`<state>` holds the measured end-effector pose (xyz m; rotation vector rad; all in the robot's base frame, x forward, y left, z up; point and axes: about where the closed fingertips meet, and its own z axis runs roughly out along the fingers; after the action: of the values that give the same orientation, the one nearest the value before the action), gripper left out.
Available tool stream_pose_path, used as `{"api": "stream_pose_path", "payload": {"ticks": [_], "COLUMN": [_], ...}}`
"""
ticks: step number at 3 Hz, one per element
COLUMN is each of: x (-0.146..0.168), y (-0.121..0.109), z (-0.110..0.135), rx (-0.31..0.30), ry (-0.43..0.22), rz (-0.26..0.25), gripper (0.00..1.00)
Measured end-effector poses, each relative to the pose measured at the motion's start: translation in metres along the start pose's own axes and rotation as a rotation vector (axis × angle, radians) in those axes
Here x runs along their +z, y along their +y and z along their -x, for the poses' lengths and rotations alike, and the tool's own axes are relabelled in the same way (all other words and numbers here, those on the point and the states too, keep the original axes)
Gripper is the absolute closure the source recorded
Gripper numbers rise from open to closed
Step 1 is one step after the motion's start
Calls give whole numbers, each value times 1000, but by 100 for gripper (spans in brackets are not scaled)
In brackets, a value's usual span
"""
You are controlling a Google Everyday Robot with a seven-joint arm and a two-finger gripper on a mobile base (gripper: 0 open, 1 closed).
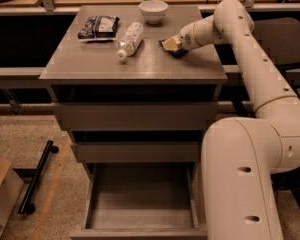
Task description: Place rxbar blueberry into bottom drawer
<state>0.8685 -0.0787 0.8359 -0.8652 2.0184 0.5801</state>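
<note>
My gripper is down on the right side of the cabinet top, with the arm reaching in from the right. A small dark wrapper, the rxbar blueberry, lies right at the gripper's tip, mostly hidden by it. The bottom drawer is pulled out at the foot of the cabinet. It is a shallow grey tray with nothing in it. The two drawers above it are pushed in.
On the cabinet top lie a crinkly dark-and-white bag at the back left, a plastic bottle on its side, and a white bowl at the back. My large white upper arm shows right of the drawers. A black bar lies on the floor at left.
</note>
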Motion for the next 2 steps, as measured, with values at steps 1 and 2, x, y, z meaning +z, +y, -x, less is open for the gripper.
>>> {"api": "stream_pose_path", "payload": {"ticks": [1,2], "x": [0,0], "y": [0,0], "z": [0,0], "rx": [0,0], "ry": [0,0], "rz": [0,0], "gripper": [5,0]}}
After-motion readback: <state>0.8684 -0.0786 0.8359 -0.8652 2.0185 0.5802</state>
